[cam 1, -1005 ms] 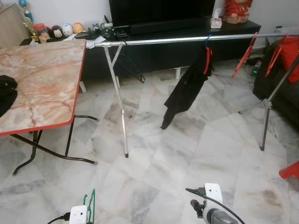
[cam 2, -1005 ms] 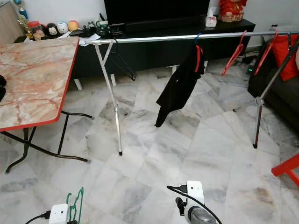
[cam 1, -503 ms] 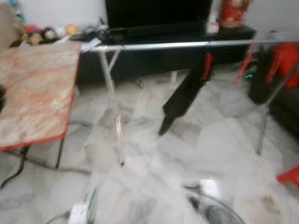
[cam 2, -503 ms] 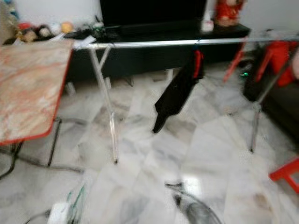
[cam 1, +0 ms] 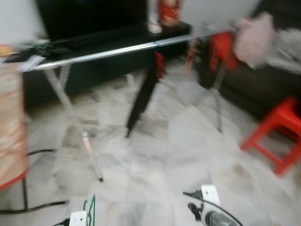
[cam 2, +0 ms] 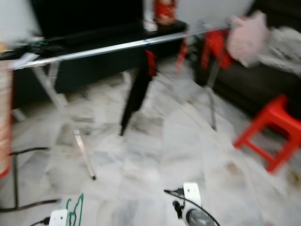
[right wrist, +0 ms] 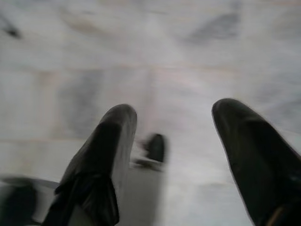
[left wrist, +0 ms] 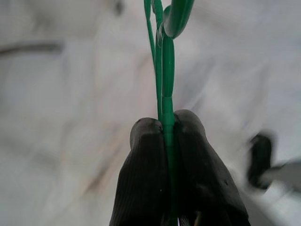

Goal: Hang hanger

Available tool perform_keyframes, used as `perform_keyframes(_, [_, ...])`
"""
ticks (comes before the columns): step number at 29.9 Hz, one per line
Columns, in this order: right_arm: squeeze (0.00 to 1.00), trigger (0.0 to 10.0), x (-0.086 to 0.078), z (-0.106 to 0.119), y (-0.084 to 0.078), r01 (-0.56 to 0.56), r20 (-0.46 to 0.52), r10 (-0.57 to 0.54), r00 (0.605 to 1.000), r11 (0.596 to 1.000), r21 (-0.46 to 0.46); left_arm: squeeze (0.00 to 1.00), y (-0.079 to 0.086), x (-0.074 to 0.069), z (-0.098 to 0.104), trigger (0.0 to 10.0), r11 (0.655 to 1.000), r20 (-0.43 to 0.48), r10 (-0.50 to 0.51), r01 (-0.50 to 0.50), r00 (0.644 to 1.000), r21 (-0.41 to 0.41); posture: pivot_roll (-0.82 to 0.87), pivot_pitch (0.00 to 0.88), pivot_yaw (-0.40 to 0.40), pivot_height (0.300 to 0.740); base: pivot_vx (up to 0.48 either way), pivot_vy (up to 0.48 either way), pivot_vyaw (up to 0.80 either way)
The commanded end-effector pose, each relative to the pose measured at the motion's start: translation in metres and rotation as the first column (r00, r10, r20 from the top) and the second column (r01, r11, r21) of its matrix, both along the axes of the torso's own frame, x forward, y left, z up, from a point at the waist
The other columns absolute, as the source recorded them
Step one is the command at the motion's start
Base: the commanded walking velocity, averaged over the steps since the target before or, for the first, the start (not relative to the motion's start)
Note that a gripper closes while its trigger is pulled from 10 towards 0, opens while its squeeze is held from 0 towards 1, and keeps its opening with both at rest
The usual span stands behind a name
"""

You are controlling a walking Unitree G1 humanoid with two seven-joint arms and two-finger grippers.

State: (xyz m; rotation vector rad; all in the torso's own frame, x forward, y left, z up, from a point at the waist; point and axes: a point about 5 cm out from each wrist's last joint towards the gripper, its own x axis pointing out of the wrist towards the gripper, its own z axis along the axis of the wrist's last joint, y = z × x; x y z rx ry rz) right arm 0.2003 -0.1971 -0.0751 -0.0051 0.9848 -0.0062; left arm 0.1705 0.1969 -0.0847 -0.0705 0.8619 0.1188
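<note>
The left gripper (left wrist: 168, 123) pinches a green hanger (left wrist: 164, 70) tight, low at seven o'clock. The right gripper (right wrist: 174, 136) hangs spread and empty at five o'clock. The rail (cam 1: 108, 52) spans twelve o'clock, holding a black garment (cam 1: 143, 92).

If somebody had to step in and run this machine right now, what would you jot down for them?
Left claw: shut on the green hanger, held low near the floor.
Right claw: open, holding nothing, also low.
The silver rail stands ahead; a black garment and red hangers already hang on it. The head views are blurred.
Done: hanger picked up.
Left: approach the rail, raise the green hanger and hook it on a free stretch, then let go.
</note>
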Motion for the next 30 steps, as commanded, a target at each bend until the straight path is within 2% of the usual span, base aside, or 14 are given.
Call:
perform_keyframes(1, [0.0,10.0,0.0072,0.0023,0.0124,-0.016,0.023,0.015,1.0,1.0,0.026,0.0,0.0089,-0.0138,-0.0049,10.0,1.0,-0.044,0.004,-0.003,0.999,0.023,-0.07,0.0,0.063,0.732,0.0,0.0,-0.63])
perform_keyframes(10, [0.0,10.0,0.0087,0.003,0.016,-0.037,0.037,0.036,0.999,0.999,0.037,0.0,0.0056,-0.0099,-0.0037,10.0,1.0,-0.036,-0.019,0.02,0.999,0.021,-0.07,0.0,0.064,0.732,0.0,0.0,-0.07])
perform_keyframes(30, [0.0,10.0,0.0107,0.0041,0.0175,-0.095,0.035,0.094,0.995,0.995,0.032,0.0,0.0048,-0.0116,-0.005,10.0,1.0,-0.049,-0.013,0.014,0.999,0.017,-0.07,0.0,0.059,0.732,0.317,0.0,0.0])
